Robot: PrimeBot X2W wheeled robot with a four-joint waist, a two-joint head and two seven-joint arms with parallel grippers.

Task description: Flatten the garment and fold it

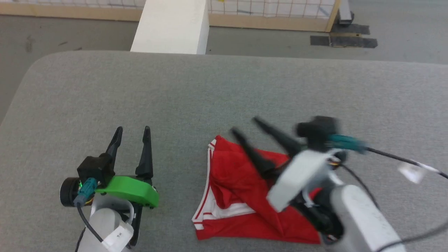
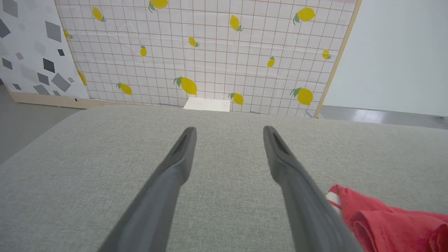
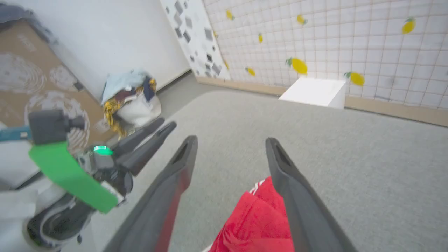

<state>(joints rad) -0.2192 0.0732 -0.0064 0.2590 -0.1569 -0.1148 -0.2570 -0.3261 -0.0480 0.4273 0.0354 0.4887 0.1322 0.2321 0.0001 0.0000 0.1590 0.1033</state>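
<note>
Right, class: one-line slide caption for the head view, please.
Both open: right gripper over the crumpled red garment on a grey surface, left gripper clear of it.

Head camera is looking down on the bench (image 1: 224, 87); wrist cameras are skimming it closely, all sharing the garment (image 1: 238, 182).

The right end effector (image 3: 231, 141) stands spread wide over the crumpled red garment (image 3: 253, 220).

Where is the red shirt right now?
In the head view the red shirt lies crumpled on the grey table, toward the robot's right, beneath its open right hand and apart from the left hand.
</note>
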